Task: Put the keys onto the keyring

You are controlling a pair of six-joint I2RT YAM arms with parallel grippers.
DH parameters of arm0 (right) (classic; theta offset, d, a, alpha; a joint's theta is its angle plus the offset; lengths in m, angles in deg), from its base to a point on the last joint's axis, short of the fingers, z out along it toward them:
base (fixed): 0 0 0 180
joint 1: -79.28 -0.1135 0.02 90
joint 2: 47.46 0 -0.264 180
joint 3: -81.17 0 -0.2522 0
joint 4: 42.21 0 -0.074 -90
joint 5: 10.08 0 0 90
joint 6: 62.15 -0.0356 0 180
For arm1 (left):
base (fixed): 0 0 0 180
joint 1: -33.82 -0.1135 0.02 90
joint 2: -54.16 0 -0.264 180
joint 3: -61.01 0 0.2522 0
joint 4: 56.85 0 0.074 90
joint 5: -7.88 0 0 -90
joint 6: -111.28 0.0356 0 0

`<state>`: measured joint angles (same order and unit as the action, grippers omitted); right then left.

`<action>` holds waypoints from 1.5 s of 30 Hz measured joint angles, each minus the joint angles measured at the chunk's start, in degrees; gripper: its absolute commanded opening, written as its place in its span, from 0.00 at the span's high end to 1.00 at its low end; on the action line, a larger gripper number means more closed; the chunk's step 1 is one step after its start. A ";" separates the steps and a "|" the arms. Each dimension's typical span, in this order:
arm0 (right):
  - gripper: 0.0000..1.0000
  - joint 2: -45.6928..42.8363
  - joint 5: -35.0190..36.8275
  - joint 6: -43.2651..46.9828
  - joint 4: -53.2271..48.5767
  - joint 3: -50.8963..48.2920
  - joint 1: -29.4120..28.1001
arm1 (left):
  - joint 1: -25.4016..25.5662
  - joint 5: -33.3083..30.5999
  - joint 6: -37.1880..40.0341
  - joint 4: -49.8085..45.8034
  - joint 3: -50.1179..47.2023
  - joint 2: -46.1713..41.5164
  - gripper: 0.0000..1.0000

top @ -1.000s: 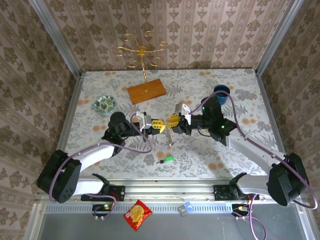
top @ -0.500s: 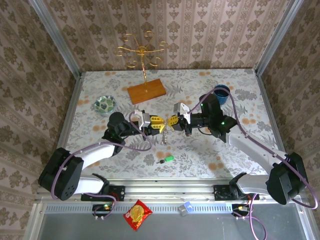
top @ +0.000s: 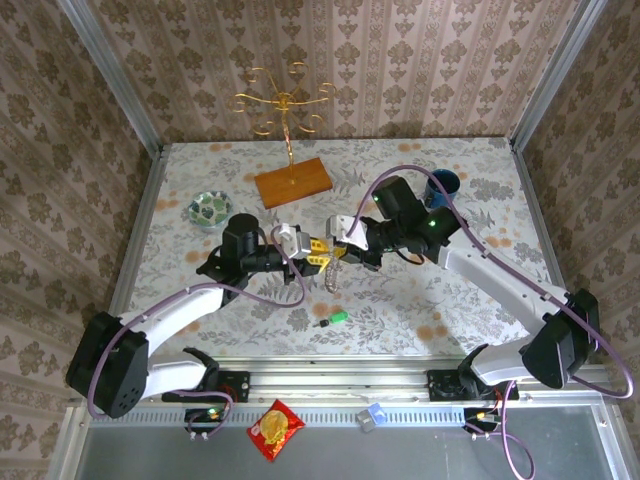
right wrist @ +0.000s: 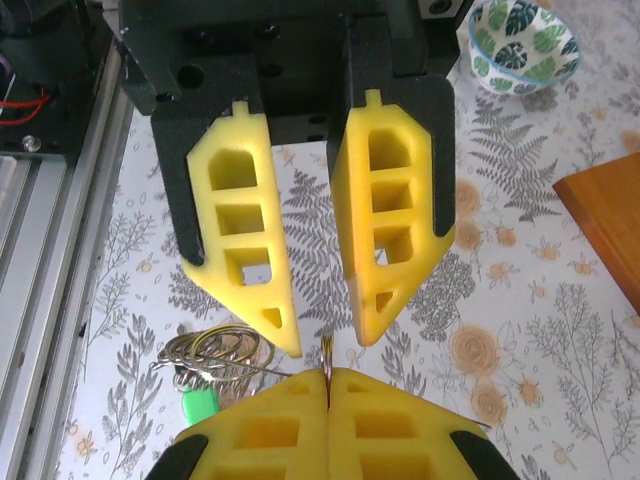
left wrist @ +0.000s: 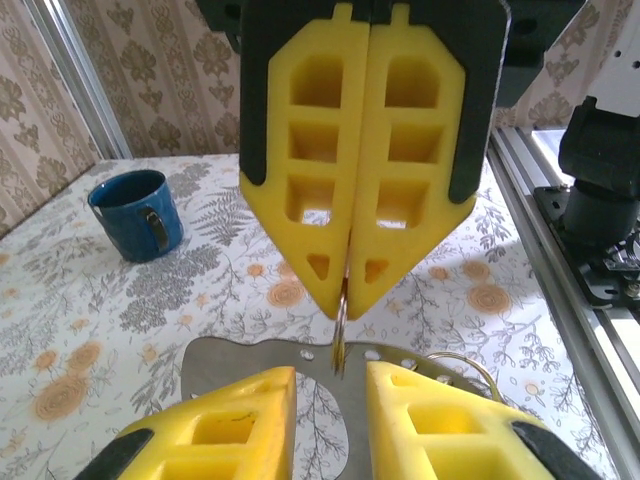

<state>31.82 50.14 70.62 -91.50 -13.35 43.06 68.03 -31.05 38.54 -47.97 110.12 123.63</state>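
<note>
Both arms have turned a little since a second ago. The two end effectors now sit tip to tip above the table [top: 430, 300]. In that time the right end effector [left wrist: 347, 300] has clenched shut and the left end effector [right wrist: 327, 335] has let go a little.

The right one is now pinching the thin edge of the keyring [left wrist: 341, 325] and holding it up in the air. The left one has its fingers apart, one on each side of the ring, and I cannot see it squeezing anything. A small bunch of wire loops [right wrist: 215, 350] hangs just beside the held ring.

One of the keys [top: 337, 317], green with a dark end, lies on the table near the robot, well apart from both end effectors. That key is not on the ring yet. The same green key [right wrist: 200, 405] shows just under the loops in the right wrist view.

I think the job is only begun. The ring is held ready, but at least one key must be picked up and slipped on.
</note>
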 measured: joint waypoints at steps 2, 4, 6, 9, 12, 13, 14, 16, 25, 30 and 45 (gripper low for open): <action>1.00 0.22 0.63 0.81 -1.51 1.05 -0.44 | 0.00 0.07 0.33 -0.55 0.00 0.00 0.76; 1.00 1.18 1.07 1.29 -2.43 2.60 -1.14 | 0.20 0.11 0.44 -0.59 0.02 0.00 0.78; 1.00 2.01 1.20 1.79 -2.64 3.37 -1.70 | 0.24 0.15 0.46 -0.59 0.11 0.00 0.78; 1.00 2.82 1.64 2.32 -3.54 3.56 -2.25 | 0.26 0.24 0.44 -0.59 0.52 0.00 0.80; 1.00 2.86 2.60 2.54 -3.78 3.63 -2.29 | 0.24 0.37 0.44 -0.70 0.55 0.04 0.84; 1.00 2.86 2.95 2.58 -3.78 3.67 -2.34 | 0.24 0.39 0.46 -0.70 0.55 0.04 0.88; 1.00 2.86 3.30 2.64 -3.80 3.67 -2.36 | 0.24 0.52 0.55 -0.74 0.55 0.04 0.91; 1.00 2.86 3.72 2.78 -3.85 3.72 -2.34 | 0.26 0.81 0.81 -0.81 0.55 0.04 0.99; 0.71 -3.17 -3.04 -3.78 7.82 -5.05 2.10 | 0.24 1.55 -0.13 1.51 0.13 0.04 1.00; 0.70 -8.57 -8.61 -12.26 22.29 -15.65 7.32 | 0.20 1.86 -5.05 10.78 -3.19 0.09 1.00; 0.88 -6.88 -16.31 -24.57 40.37 -21.44 6.01 | -0.52 3.15 -15.72 28.57 -5.40 2.84 1.00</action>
<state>24.94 33.84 46.05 -51.13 -34.79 49.07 67.51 -27.90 22.82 -19.41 104.72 126.47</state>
